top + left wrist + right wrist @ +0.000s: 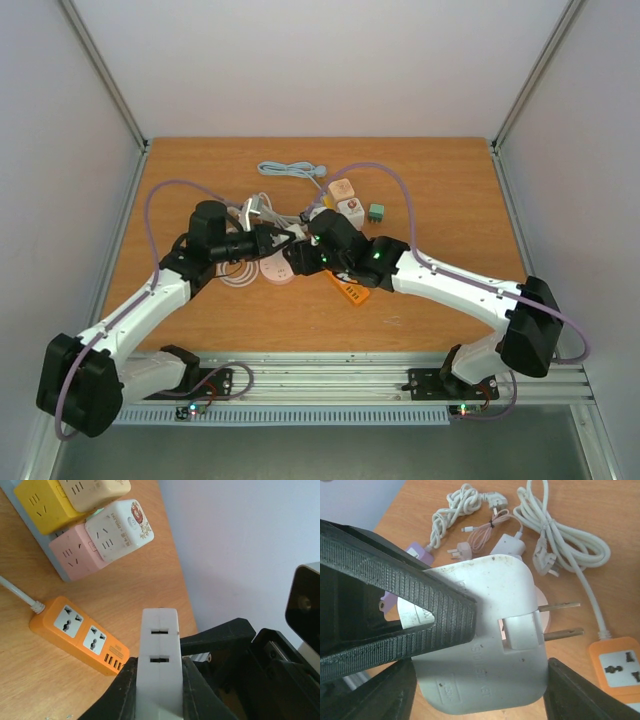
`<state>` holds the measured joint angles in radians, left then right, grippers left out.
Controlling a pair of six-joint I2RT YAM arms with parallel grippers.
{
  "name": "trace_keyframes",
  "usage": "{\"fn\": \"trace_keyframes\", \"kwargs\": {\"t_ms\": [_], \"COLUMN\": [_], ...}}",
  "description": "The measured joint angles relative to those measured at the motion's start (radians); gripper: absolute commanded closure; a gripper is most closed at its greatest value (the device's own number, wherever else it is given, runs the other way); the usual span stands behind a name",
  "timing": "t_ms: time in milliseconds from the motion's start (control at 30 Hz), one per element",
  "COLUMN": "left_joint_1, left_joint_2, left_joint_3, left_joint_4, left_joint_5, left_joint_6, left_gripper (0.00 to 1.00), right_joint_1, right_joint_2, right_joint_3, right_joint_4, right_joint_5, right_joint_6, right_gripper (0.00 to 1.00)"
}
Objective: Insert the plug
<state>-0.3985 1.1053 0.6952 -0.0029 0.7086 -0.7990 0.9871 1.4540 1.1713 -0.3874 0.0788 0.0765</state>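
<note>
The plug, a flat white charger body with two bare metal prongs sticking out sideways, hangs above the middle of the table between both arms. My right gripper is opening around it, one finger at each side edge. My left gripper is shut on the same plug from the other side, and its ribbed finger lies across the plug's flat face. An orange power strip with two sockets lies on the table just below.
Pink, white, yellow and beige cube sockets sit behind the strip. A coiled white cable, a pink cable with a small charger and a purple plug lie nearby. A round pink socket sits under the arms.
</note>
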Motion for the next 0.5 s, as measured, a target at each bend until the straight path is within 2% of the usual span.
{"fn": "trace_keyframes", "kwargs": {"t_ms": [33, 167, 267, 400, 500], "left_joint_1": [0.000, -0.001, -0.001, -0.001, -0.002], "left_joint_2": [0.008, 0.020, 0.021, 0.027, 0.047], "left_joint_3": [0.006, 0.050, 0.096, 0.139, 0.163], "left_joint_4": [-0.009, -0.073, -0.138, -0.213, -0.269], "left_joint_5": [0.005, 0.014, 0.015, 0.043, 0.098], "left_joint_6": [0.006, 0.055, 0.118, 0.203, 0.261], "left_gripper": [1.00, 1.00, 1.00, 1.00, 1.00], "right_joint_1": [-0.007, -0.032, -0.056, -0.156, -0.247], "right_joint_2": [0.000, -0.016, -0.078, -0.205, -0.230], "right_joint_3": [0.002, 0.004, -0.016, -0.027, 0.027], "right_joint_4": [-0.007, -0.022, -0.025, -0.051, -0.114], "right_joint_5": [-0.018, -0.100, -0.152, -0.316, -0.462], "right_joint_6": [-0.005, -0.058, -0.113, -0.192, -0.248], "right_gripper": [0.21, 0.10, 0.08, 0.09, 0.11]}}
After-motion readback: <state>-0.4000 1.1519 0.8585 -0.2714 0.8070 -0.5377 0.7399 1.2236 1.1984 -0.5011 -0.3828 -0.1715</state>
